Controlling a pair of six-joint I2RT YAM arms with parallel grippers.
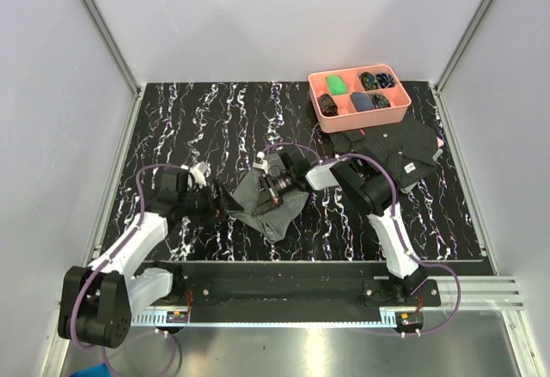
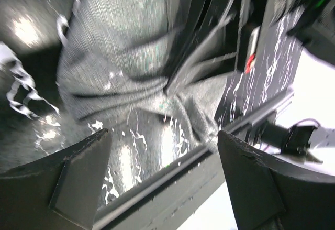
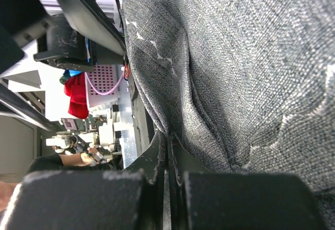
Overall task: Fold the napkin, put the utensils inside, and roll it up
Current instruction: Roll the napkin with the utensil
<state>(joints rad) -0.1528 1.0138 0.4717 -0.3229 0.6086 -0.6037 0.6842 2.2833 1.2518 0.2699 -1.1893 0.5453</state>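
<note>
The grey napkin (image 1: 273, 212) lies bunched and partly lifted at the middle of the black marbled table. My right gripper (image 1: 277, 186) is shut on a fold of the napkin (image 3: 251, 57); in the right wrist view its jaws (image 3: 168, 141) pinch the cloth's edge between them. My left gripper (image 1: 215, 203) is just left of the napkin, open and empty. In the left wrist view the napkin (image 2: 131, 57) lies ahead of its wide-apart fingers (image 2: 165, 151), with nothing between them. The gold spoon and fork are out of view.
A pink tray (image 1: 361, 120) with small dark and green items stands at the back right. A black patterned cloth (image 1: 397, 148) with a white tag lies in front of it, by the right arm. The black mounting rail (image 1: 284, 281) runs along the near edge.
</note>
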